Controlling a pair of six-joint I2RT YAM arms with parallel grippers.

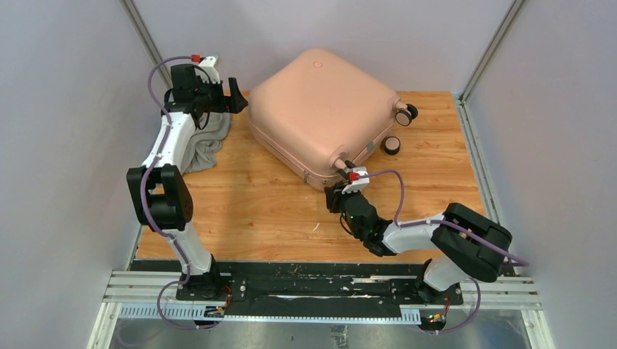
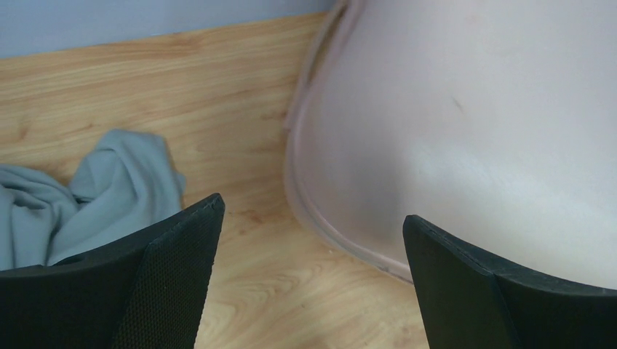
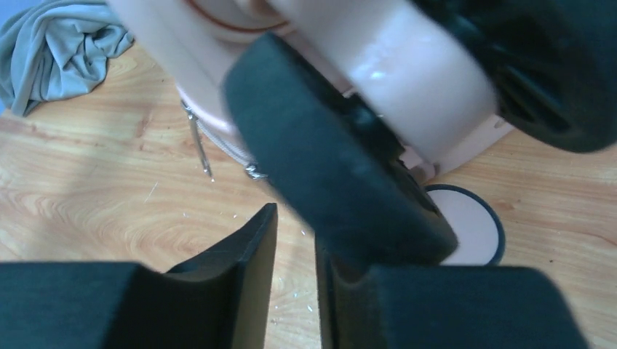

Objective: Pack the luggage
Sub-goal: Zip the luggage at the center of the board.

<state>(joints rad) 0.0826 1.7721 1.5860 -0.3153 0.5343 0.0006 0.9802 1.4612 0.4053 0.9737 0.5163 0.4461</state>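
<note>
Top external view: suitcase (image 1: pixel 320 109) lies closed, grey cloth (image 1: pixel 207 142) beside it unpacked; left fingers (image 2: pixel 182 247) spread wide, right fingers (image 3: pixel 247 269) nearly closed, empty, by a wheel.

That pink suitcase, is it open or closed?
Closed. The suitcase lies flat with both shell halves together, and no lining shows. A grey cloth sits outside it.
</note>
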